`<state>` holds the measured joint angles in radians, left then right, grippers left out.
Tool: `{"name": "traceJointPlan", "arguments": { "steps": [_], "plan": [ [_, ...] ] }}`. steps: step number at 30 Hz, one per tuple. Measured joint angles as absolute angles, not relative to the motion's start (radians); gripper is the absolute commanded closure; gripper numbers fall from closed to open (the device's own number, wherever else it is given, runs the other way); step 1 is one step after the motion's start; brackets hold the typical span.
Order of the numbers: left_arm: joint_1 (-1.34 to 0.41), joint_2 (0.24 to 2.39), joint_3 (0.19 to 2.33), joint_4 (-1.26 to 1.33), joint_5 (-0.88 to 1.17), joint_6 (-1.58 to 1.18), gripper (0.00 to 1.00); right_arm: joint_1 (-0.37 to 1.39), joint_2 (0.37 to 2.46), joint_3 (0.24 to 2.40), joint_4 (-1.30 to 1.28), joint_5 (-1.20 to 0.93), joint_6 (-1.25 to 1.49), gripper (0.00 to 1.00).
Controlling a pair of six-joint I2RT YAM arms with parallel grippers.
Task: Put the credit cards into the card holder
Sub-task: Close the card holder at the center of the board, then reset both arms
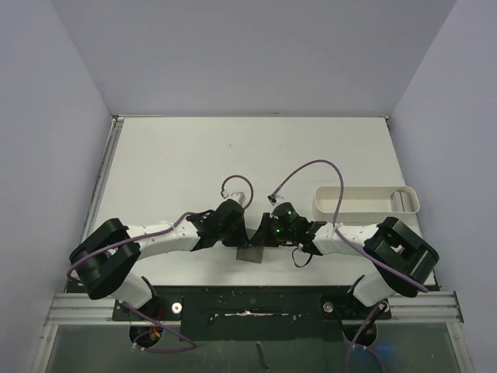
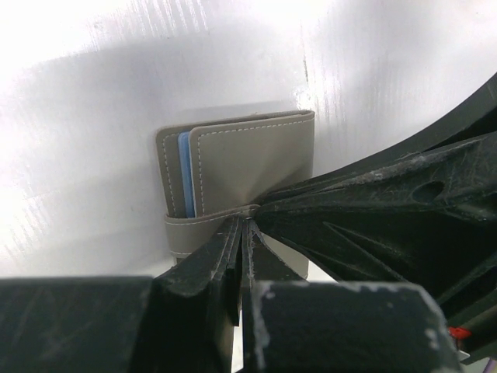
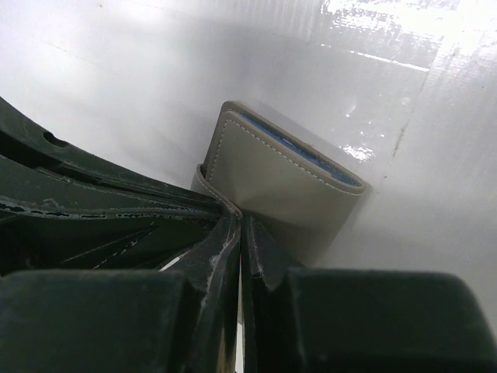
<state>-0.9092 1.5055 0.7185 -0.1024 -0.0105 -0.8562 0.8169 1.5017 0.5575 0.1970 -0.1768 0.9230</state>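
Top-down overview, close wrist views share wallet [image 2: 248, 163]

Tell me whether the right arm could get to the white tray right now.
Probably yes: the tray lies close beside it, nothing between. But the right hand is shut on the card holder and must let go first.

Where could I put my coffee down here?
Bare: the far half of the table, between back wall and arms. Crowded: near middle, where the left tool and right tool pinch the card holder, and right, by the white tray.
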Motion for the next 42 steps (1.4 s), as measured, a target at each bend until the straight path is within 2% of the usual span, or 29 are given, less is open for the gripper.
{"name": "traceJointPlan", "arguments": {
  "steps": [11, 17, 22, 25, 31, 32, 33, 34, 37, 42],
  "plan": [
    [-0.929, 1.525, 0.738, -0.116, -0.034, -0.853, 1.00, 0.833, 1.478, 0.531, 0.212, -0.132, 0.920, 0.99],
    [-0.934, 1.518, 0.738, -0.124, -0.052, -0.872, 1.00, 0.837, 1.477, 0.551, 0.181, -0.126, 0.898, 0.84],
    [-0.920, 1.487, 0.735, -0.162, -0.052, -0.898, 0.89, 0.846, 1.475, 0.626, 0.062, -0.108, 0.859, 0.63],
    [-0.895, 1.402, 0.718, -0.198, -0.050, -0.914, 0.78, 0.846, 1.441, 0.659, -0.016, -0.088, 0.840, 0.48],
    [-0.833, 1.160, 0.731, -0.271, -0.102, -0.919, 0.58, 0.846, 1.277, 0.717, -0.165, -0.021, 0.813, 0.35],
    [-0.825, 1.131, 0.745, -0.296, -0.113, -0.915, 0.50, 0.846, 1.249, 0.730, -0.187, -0.008, 0.810, 0.26],
    [-0.817, 1.107, 0.767, -0.324, -0.127, -0.908, 0.44, 0.846, 1.213, 0.749, -0.217, 0.012, 0.804, 0.06],
    [-0.811, 1.089, 0.795, -0.353, -0.138, -0.900, 0.38, 0.846, 1.188, 0.762, -0.237, 0.026, 0.801, 0.01],
    [-0.805, 1.055, 0.895, -0.432, -0.169, -0.876, 0.33, 0.845, 1.092, 0.830, -0.322, 0.090, 0.774, 0.02],
    [-0.805, 0.972, 1.030, -0.494, -0.192, -0.843, 0.31, 0.844, 0.954, 0.952, -0.454, 0.203, 0.740, 0.02]
  ]
}}
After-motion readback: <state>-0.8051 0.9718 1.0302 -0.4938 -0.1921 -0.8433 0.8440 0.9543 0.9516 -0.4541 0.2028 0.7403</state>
